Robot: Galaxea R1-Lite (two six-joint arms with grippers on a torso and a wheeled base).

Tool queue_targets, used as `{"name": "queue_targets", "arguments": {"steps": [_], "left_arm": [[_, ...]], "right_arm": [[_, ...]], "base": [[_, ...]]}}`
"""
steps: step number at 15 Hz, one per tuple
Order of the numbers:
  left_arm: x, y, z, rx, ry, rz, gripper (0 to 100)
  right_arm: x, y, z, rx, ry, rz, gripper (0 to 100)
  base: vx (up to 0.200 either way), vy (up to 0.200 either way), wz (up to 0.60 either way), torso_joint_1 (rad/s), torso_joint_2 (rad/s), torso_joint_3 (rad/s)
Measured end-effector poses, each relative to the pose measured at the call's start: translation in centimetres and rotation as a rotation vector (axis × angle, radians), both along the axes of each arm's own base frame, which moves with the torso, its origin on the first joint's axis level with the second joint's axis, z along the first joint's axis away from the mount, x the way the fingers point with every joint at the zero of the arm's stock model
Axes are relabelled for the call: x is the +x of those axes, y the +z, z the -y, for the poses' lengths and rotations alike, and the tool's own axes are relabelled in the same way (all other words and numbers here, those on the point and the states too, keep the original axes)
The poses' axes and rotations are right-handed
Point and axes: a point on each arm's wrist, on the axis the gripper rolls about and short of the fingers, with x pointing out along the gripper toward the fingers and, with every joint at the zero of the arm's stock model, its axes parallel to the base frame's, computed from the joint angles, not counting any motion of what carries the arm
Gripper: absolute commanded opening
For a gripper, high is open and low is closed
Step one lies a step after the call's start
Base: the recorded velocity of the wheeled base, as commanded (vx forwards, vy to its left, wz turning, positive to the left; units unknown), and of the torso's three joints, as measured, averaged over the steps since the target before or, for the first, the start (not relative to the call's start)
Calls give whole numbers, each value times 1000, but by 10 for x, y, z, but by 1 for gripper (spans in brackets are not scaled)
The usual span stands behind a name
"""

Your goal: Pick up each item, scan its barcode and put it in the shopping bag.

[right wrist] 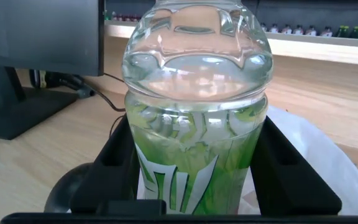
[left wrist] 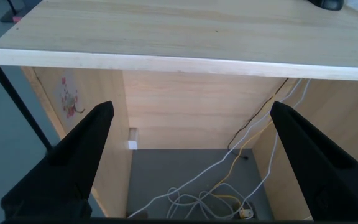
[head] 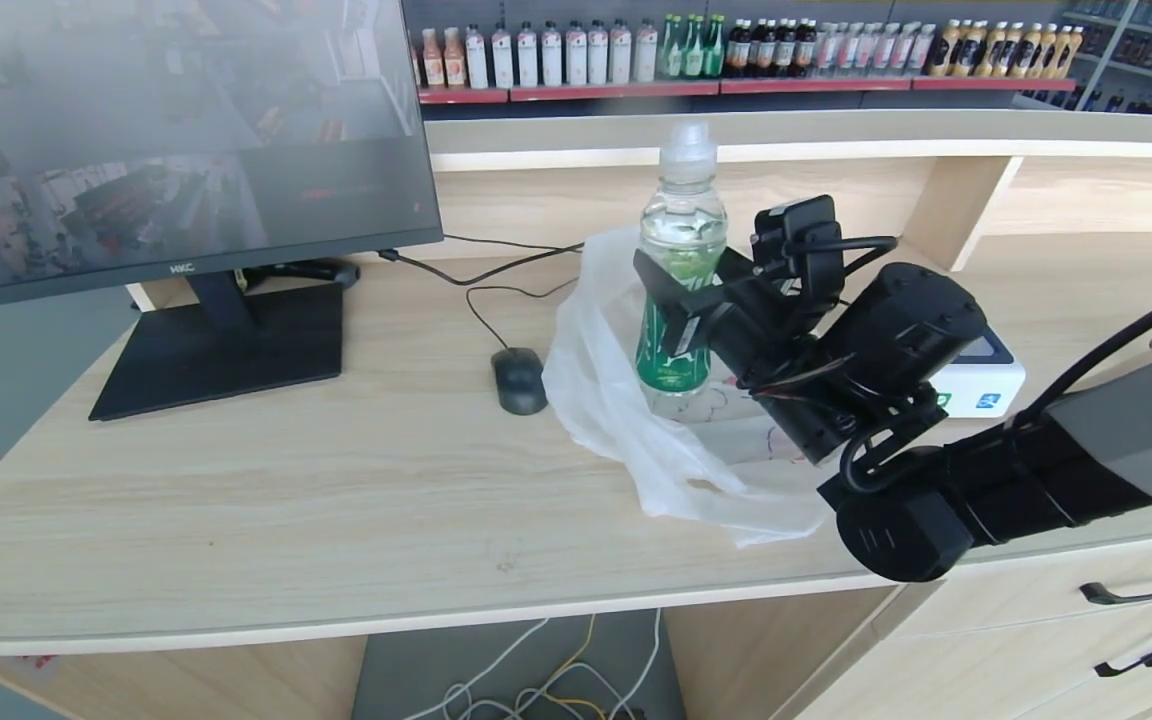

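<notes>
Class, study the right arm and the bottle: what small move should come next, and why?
Probably ease the bottle down into the shopping bag. The right claw is shut on it, upright, right at the white bag on the counter. Whether it was scanned, the pictures do not show.

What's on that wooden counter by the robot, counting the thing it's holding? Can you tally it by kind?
Monitor: 1
Computer mouse: 1
White plastic bag: 1
Drink bottle, held by the right gripper: 1
White box device: 1
Purple and orange item, at the right edge: 1
Total: 6
</notes>
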Motion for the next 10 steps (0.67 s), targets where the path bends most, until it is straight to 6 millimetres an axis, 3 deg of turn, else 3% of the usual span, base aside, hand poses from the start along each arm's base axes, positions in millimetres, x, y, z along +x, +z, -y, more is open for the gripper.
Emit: {"name": "queue_targets", "arguments": {"steps": [10], "left_arm": [[0,0,0,0,0,0,100]], "right_arm": [[-1,-14,-15,4,23,-32,0]], "base": [[0,0,0,0,0,0]]}}
